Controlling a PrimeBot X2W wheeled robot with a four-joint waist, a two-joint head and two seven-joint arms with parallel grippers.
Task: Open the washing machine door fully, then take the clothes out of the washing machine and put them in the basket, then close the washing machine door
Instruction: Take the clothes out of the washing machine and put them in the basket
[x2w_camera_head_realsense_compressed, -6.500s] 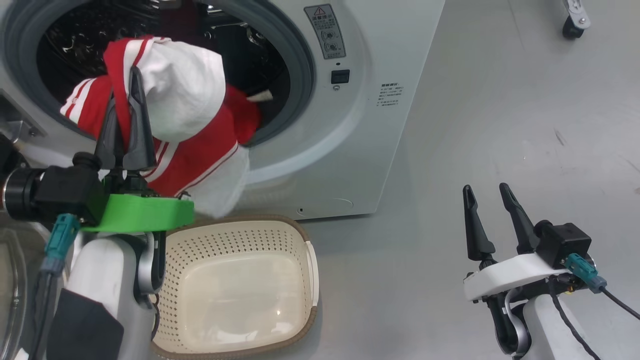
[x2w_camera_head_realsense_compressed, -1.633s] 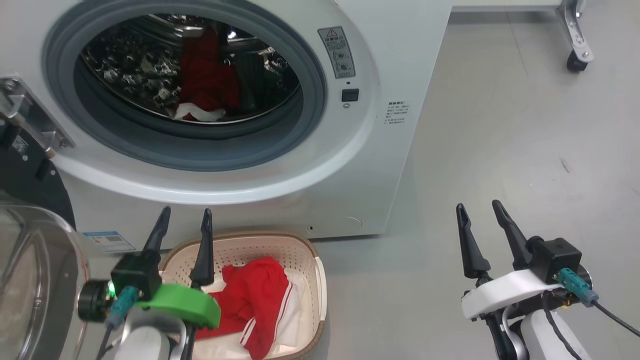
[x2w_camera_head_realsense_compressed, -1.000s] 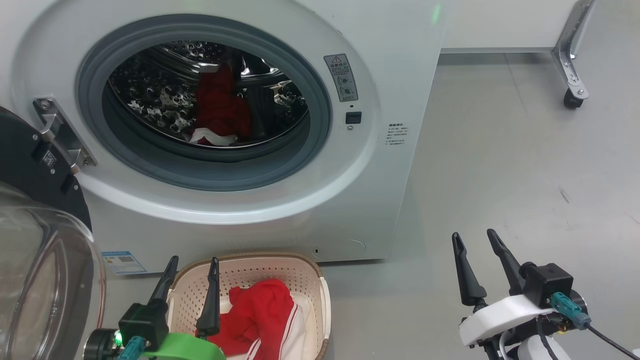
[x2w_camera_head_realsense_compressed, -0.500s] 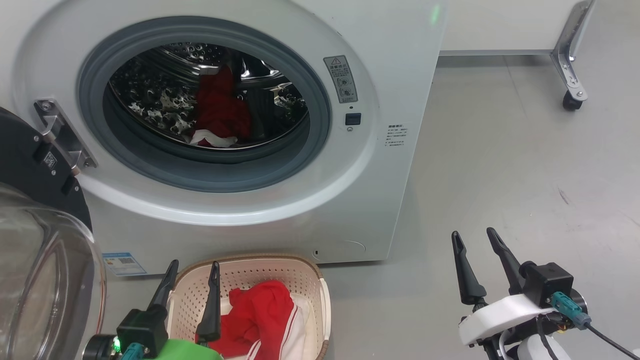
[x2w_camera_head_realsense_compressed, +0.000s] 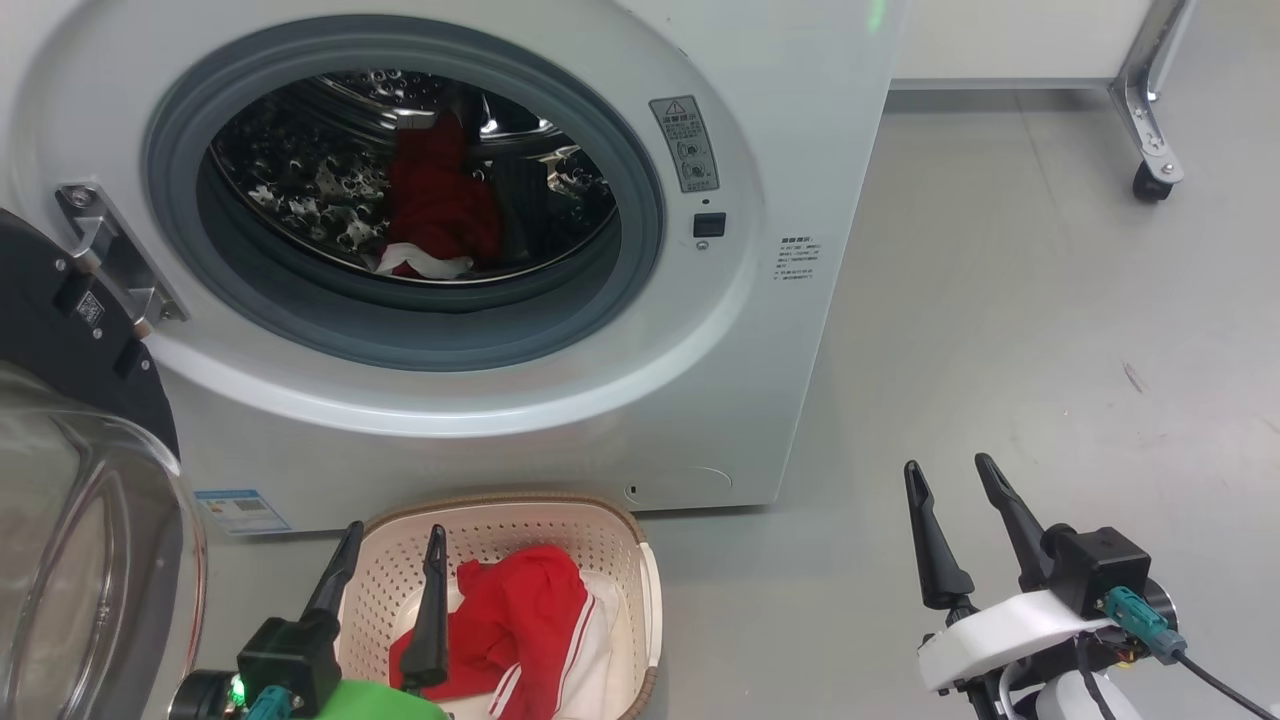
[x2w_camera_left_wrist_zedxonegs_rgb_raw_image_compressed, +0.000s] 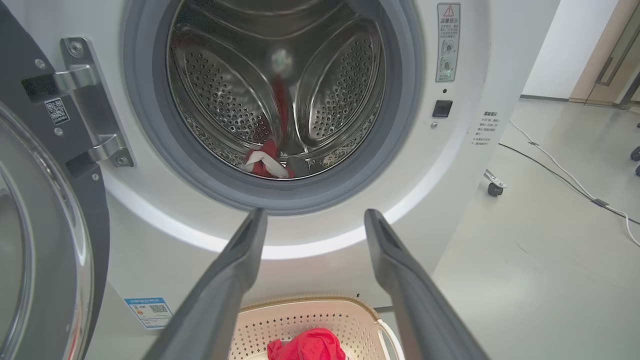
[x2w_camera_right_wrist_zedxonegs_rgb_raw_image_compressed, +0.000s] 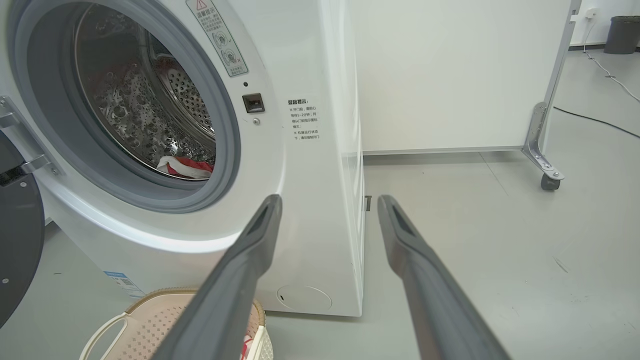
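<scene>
The white washing machine (x2w_camera_head_realsense_compressed: 560, 440) is set on the grey floor (x2w_camera_head_realsense_compressed: 1000, 330). The cream basket (x2w_camera_head_realsense_compressed: 600, 510) is placed on the floor just in front of the washing machine. A small black wheel (x2w_camera_head_realsense_compressed: 1150, 185) is seen well apart from the washing machine.

The washing machine door (x2w_camera_head_realsense_compressed: 70, 350) stands swung wide at the near left of the washing machine (x2w_camera_head_realsense_compressed: 600, 400). Some of the clothes (x2w_camera_head_realsense_compressed: 435, 205), red with a white edge, lie at the bottom of the drum, near its front rim. Another red garment (x2w_camera_head_realsense_compressed: 520, 620) lies in the basket (x2w_camera_head_realsense_compressed: 520, 505) on the floor (x2w_camera_head_realsense_compressed: 1000, 300) in front of the machine. The left pincer (x2w_camera_head_realsense_compressed: 396, 528) hovers over the basket's left part, fingers apart and empty. The right pincer (x2w_camera_head_realsense_compressed: 947, 462), fingers likewise apart, is over the floor well to the right.
</scene>
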